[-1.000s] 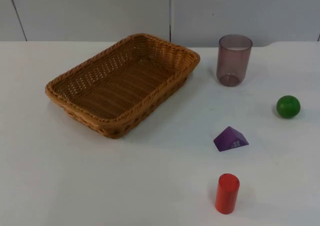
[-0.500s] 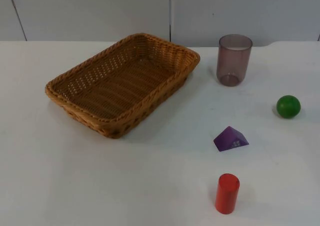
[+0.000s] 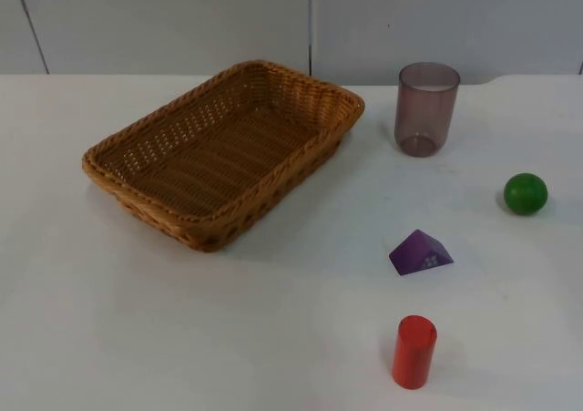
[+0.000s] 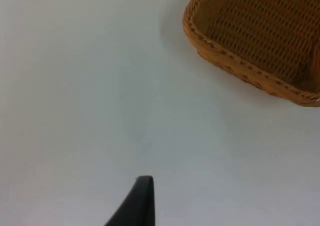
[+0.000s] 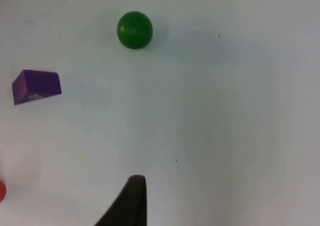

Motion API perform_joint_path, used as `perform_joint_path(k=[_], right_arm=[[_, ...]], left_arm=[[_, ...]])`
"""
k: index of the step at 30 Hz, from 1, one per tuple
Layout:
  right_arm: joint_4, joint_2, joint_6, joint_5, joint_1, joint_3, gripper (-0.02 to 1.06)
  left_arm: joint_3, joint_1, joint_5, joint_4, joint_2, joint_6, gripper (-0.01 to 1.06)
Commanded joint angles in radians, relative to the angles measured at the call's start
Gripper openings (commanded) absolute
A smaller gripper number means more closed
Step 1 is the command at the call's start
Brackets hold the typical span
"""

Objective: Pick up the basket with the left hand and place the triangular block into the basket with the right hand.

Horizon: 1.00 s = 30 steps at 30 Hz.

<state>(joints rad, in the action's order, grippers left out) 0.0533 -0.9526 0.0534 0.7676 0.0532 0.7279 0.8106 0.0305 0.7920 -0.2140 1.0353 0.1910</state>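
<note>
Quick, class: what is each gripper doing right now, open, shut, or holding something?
Left gripper: above bare table near the basket, holding nothing; open or shut cannot be told.
Right gripper: above bare table near the green ball, holding nothing; cannot be told.

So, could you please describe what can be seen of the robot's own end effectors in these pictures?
Little of them is visible. Of the left end effector, one black fingertip can be seen, tapering to a narrow blunt tip, matte and unmarked. The right end effector has the same kind of black, tapering fingertip.
</note>
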Motion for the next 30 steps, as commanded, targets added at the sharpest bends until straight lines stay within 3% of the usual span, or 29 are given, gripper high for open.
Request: perform_joint_path(k=[1,11,23,30], right_arm=[[-0.004,-0.001,-0.002,-0.014,-0.006,0.008,1.05],[-0.004,-0.001,-0.002,-0.014,-0.006,0.008,1.05],[-0.006,-0.001,-0.002,-0.012,-0.006,0.008,1.05],[-0.009,-0.001,-0.002,-0.012,-0.006,0.008,1.05]], left_arm=[[0.091,0.001,0.015,-0.015,0.106,0.087,1.05],[0.465,-0.001,0.115,-0.114,0.615,0.339,1.05],[0.909,-0.033,0.256,-0.117,1.093,0.431,1.05],[1.096,-0.054,0.207,-0.127,1.262,0.491,1.05]])
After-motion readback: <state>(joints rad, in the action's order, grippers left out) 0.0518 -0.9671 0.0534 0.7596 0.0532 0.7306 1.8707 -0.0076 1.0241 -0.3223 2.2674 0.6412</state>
